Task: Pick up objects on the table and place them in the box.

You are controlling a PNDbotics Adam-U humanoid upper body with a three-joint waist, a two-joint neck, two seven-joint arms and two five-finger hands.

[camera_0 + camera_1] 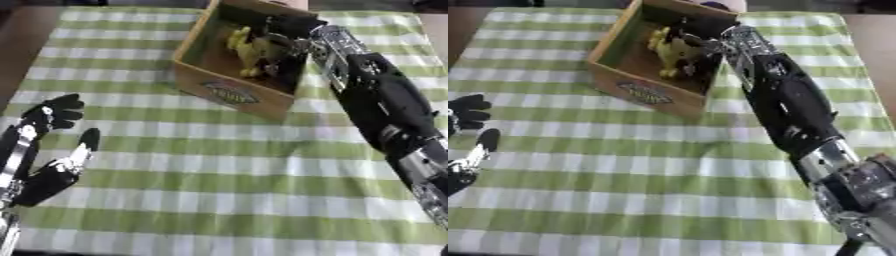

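A wooden box [229,93] with a printed label stands at the far middle of the checked cloth. Inside it a yellow toy [248,49] stands upright. My right hand [282,36] reaches down into the box from the right, its dark fingers curled against the toy. My left hand [54,116] hovers over the left edge of the table, fingers loosely spread and holding nothing, thumb [86,142] sticking up.
A green and white checked tablecloth [227,170] covers the table. My right forearm [385,105] stretches across the right side. Brown table edge [22,40] shows at the far left.
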